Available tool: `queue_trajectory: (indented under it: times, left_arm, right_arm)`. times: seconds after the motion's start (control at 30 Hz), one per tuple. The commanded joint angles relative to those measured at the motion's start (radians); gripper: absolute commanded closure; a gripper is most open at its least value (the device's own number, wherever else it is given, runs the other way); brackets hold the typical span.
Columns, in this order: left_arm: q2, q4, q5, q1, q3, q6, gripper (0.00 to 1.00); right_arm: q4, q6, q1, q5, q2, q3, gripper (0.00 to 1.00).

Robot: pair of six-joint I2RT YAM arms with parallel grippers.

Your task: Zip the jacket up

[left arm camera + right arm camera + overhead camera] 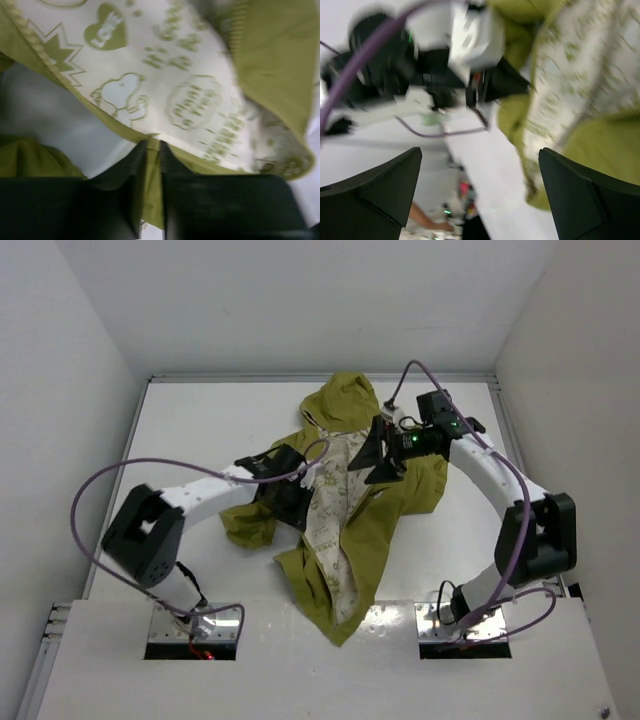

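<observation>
- The jacket is lying open in the middle of the counter. Its cream printed lining is facing up, and it is sitting between the two end effectors.
- The left end effector is pinching the jacket's olive front edge. Its fingers are nearly pressed together, with a strip of the fabric running between them.
- The cream lining with its green doodles is spreading out just beyond those fingertips, and bare counter is showing beside them.
- The right end effector is standing spread wide, with nothing between its fingers.
- From above, it is hovering over the jacket's right half, near the hood.
- In its wrist view, the lining and olive fabric are lying ahead of it and off to one side, with a purple cable curving on the other side.
</observation>
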Motion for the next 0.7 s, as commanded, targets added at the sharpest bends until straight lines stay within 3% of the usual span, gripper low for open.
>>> queue_trajectory:
  times: [0.0,0.2,0.4,0.63,0.67]
  left_arm:
    - [0.14,-0.017,-0.07,-0.006,0.109,-0.036,0.84]
    - [0.336,0.009,-0.091,0.027,0.212,-0.074,0.91]
    - [0.485,0.206,-0.102,0.115,0.317,-0.126,0.93]
    - [0.662,0.237,-0.131,0.178,0.707,-0.087,0.93]
    - [0.662,0.237,-0.118,0.187,0.707,-0.074,0.87]
  right_arm:
    - [-0.339,-0.322,0.029,0.17,-0.079,-0.004,0.01]
    - [-0.39,-0.447,0.053,0.311,-0.239,-0.082,0.01]
    - [-0.41,-0.564,0.052,0.305,-0.325,-0.128,0.01]
    - [-0.372,-0.596,0.053,0.198,-0.323,-0.15,0.05]
    - [-0.359,-0.599,0.05,0.192,-0.32,-0.147,0.06]
